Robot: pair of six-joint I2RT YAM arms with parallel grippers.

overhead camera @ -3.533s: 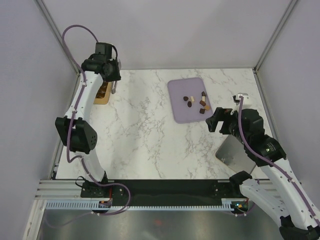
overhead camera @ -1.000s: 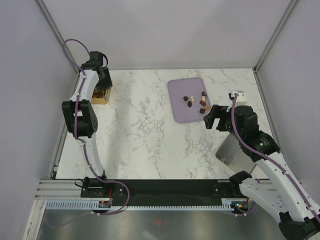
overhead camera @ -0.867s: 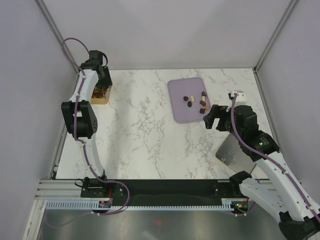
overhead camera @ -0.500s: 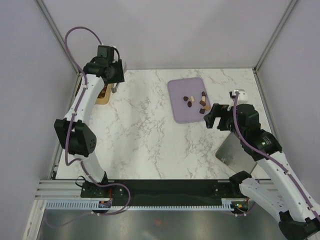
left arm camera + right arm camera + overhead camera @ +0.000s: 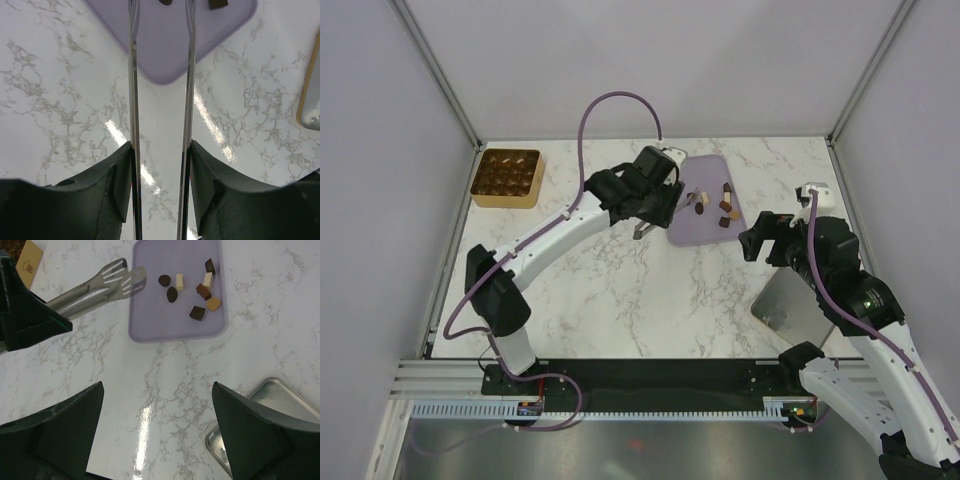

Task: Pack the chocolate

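Observation:
Several small chocolate pieces (image 5: 712,206), dark brown, tan and cream, lie on the lilac tray (image 5: 686,232); they also show in the right wrist view (image 5: 196,313). My left gripper (image 5: 653,203) is shut on metal tongs (image 5: 692,197). The tong tips (image 5: 125,280) are slightly apart, empty, and hover over the tray's left edge, short of the pieces. In the left wrist view the tong arms (image 5: 189,75) run between my fingers toward the tray (image 5: 170,50). My right gripper (image 5: 760,240) is open wide and empty, just right of the tray's near corner.
The golden-brown compartmented box (image 5: 506,177) stands at the far left back corner; its corner shows in the right wrist view (image 5: 29,262). A metal tray (image 5: 788,306) lies at the right under my right arm and shows in the right wrist view (image 5: 265,425).
My left arm has swung from the box at the far left across to the lilac tray, carrying the tongs. My right gripper has shifted slightly right.

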